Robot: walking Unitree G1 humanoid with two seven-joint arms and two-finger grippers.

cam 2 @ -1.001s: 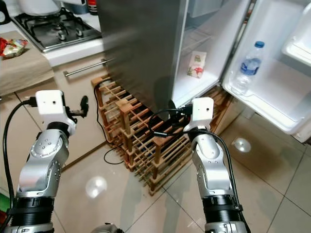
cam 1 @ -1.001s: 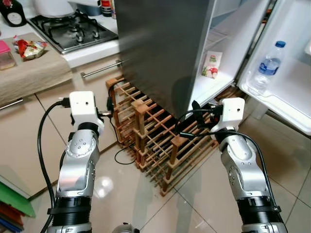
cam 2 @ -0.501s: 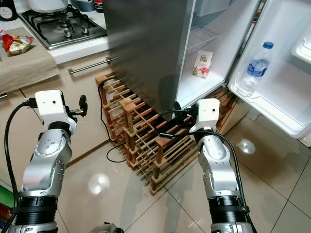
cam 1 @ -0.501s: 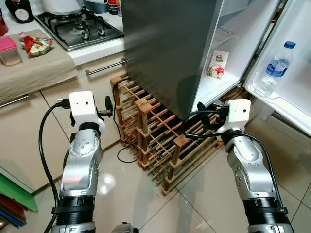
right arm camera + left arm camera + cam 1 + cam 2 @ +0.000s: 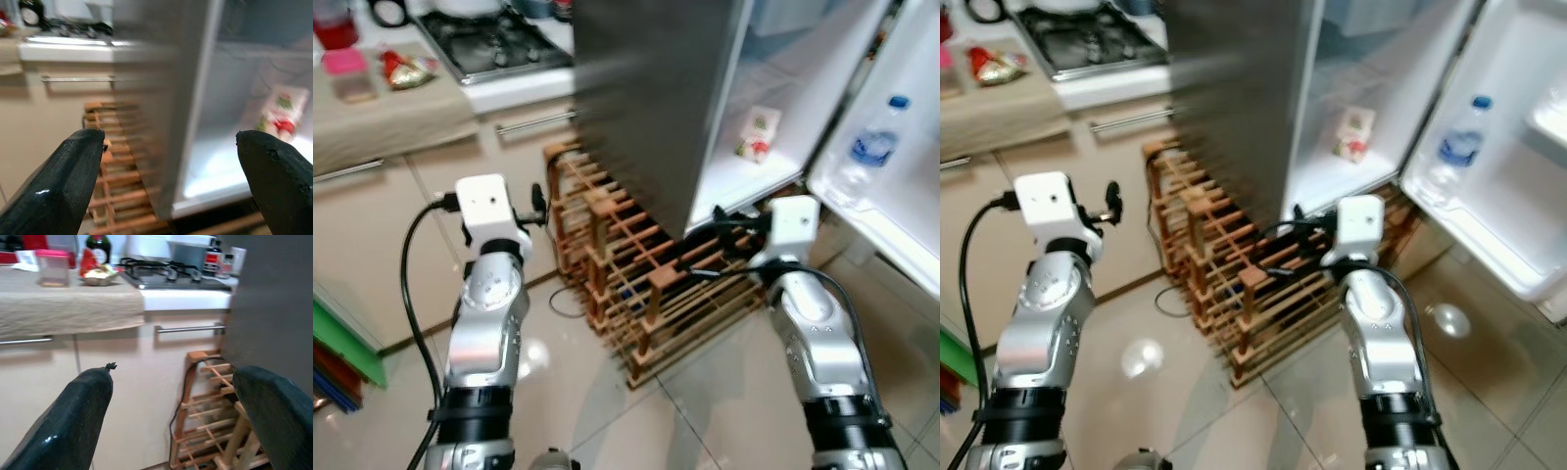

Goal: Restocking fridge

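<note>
The fridge stands ahead with its grey side toward me and its door swung open on the right. A small red-and-green carton leans on the low inner shelf, and it also appears in the right wrist view as the carton. A water bottle stands in the door shelf. My left gripper is open and empty, raised before the kitchen cabinets. My right gripper is open and empty, raised over the wine rack and pointing at the fridge's front edge.
A wooden wine rack sits on the tiled floor against the fridge, with a black cable behind it. On the left counter are a pink-lidded container, a snack packet and a gas hob.
The whole picture has shifted and blurred, so the camera has moved; more of the counter shows on the left. Both arms keep their raised pose with fingers open.
</note>
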